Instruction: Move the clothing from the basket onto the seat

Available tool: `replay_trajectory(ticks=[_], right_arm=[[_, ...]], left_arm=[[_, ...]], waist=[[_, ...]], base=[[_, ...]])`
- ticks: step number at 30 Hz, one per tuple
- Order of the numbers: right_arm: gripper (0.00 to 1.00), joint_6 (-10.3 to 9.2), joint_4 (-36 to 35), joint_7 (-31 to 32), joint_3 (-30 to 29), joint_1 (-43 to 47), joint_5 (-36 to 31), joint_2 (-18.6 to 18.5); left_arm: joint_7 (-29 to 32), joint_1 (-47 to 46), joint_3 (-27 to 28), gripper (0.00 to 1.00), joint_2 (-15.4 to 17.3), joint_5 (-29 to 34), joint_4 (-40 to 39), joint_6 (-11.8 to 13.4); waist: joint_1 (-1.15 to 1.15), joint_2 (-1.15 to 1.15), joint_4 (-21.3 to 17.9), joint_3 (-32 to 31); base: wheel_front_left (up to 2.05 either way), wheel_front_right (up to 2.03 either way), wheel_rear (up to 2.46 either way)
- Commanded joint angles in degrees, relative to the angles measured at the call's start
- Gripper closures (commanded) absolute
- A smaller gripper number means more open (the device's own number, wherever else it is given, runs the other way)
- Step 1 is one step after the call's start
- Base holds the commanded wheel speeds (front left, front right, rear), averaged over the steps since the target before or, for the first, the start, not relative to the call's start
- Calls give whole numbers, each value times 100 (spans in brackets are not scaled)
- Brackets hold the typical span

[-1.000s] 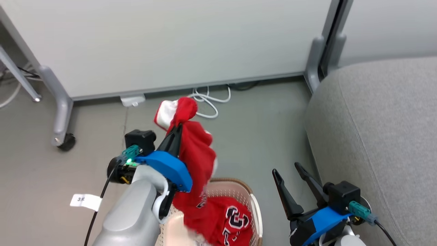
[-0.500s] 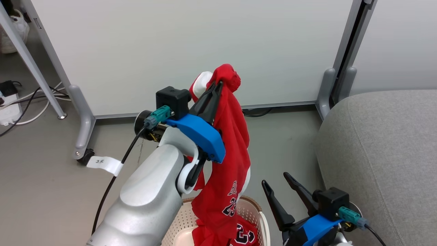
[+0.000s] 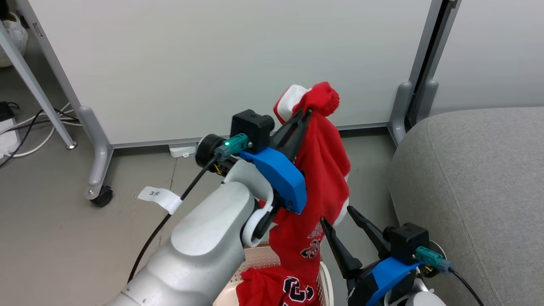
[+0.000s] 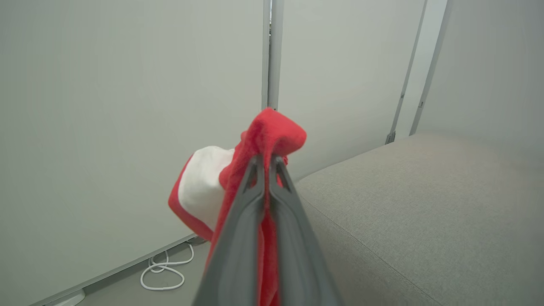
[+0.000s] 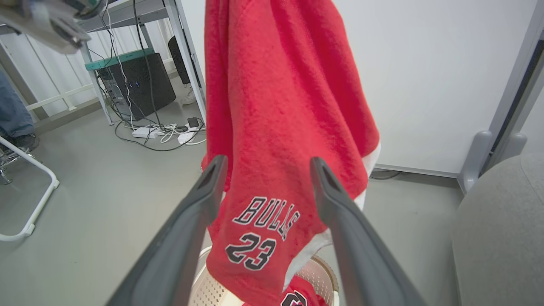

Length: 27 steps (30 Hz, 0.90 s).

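My left gripper (image 3: 304, 115) is clamped tight on the bunched top of a red basketball garment (image 3: 325, 170) with white trim, which hangs over the cream perforated plastic basket (image 3: 326, 278) holding a second red numbered garment (image 3: 289, 290). My right gripper (image 3: 336, 215) stands spread wide and empty beside the hanging garment; the large light-grey fabric seat (image 3: 467, 178) lies to my right.

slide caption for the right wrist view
Open right gripper faces a red BULLS 23 fabric garment hanging over a cream perforated plastic basket, beside a light-grey upholstered seat.
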Motion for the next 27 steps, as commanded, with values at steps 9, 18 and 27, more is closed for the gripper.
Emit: replay_trajectory(ticks=[9,18,27], right_arm=[[0,3,143,6,88,-319,115,-17],[0,3,739,-8,164,-759,188,-18],[12,3,1582,4,129,-1250,67,-17]], left_arm=[[-128,-248,-641,100,3,-419,-110,161],[-238,-427,-1188,100,3,-818,-249,266],[-386,-651,-1555,100,3,-1169,-252,360]], waist=[[0,-1,-76,34],[0,-1,-71,26],[0,-1,-70,-4]], base=[[0,0,0],[0,0,0],[0,0,0]])
